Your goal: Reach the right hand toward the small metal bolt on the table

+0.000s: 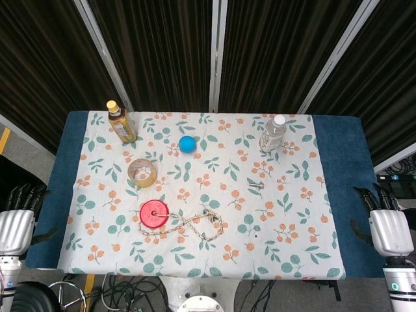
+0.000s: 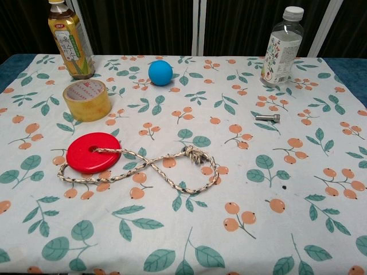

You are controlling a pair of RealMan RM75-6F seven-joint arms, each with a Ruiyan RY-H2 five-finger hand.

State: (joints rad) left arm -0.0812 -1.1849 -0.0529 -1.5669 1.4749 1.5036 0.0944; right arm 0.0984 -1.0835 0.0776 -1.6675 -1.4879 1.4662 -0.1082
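A: Where is the bolt (image 1: pixel 255 185)?
B: Lying flat on the counter (image 1: pixel 338 195), near the clear bottle (image 1: pixel 272 133), toward the robot from it.
A: And the right hand (image 1: pixel 388 227)?
B: Off the counter's edge, empty, fingers apart. A high reach risks clipping that bottle; a sweep may roll the bolt.

You were working in a lab test bay: black pleated curtains (image 1: pixel 156 45) on metal poles (image 1: pixel 217 52) walled in a table under a fruit-print cloth (image 1: pixel 286 227), with loose cables (image 1: pixel 84 289) on the floor.
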